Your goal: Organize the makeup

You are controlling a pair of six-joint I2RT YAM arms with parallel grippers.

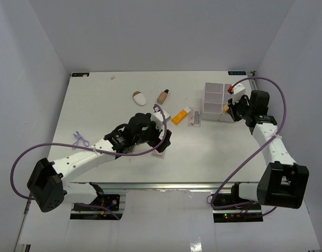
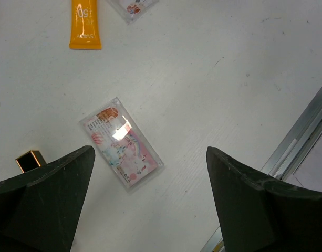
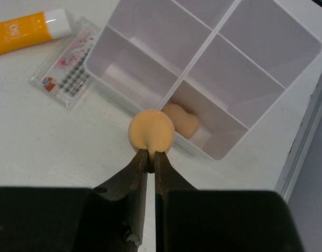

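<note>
Pinched at its near end by the right fingers (image 3: pixel 145 160): a tan sponge (image 3: pixel 152 131), tips almost closed with only a sliver between them. Hanging at the near rim of the white box (image 3: pixel 203 50), not yet inside any compartment; height above the rim hard to tell. Inside the nearest compartment, a second sponge (image 3: pixel 182 121), so probably the right home for this one too. To finish well: carry forward until fully past the rim, centre over that compartment, lower between the walls, then open. Avoid letting go early, since round, soft foam is likely to bounce off the rim and roll across the desk (image 3: pixel 55 147). Keep clear of the thin divider so as not to shove the light box. Open slowly; expect some spring from the squashed foam. Just beside the box, lying flat: a clear palette (image 3: pixel 66 68) and the orange tube (image 3: pixel 24 34). Farther out, below the left fingers (image 1: pixel 163 139): a second palette (image 2: pixel 121 142), flat on the desk, framed by tips spread wide, nothing gripped, no contact. Best approached square across the short sides, being thin and awkward to lift. Toward the back, unsorted: bottle (image 1: pixel 163 96) and oval piece (image 1: pixel 139 97).
</note>
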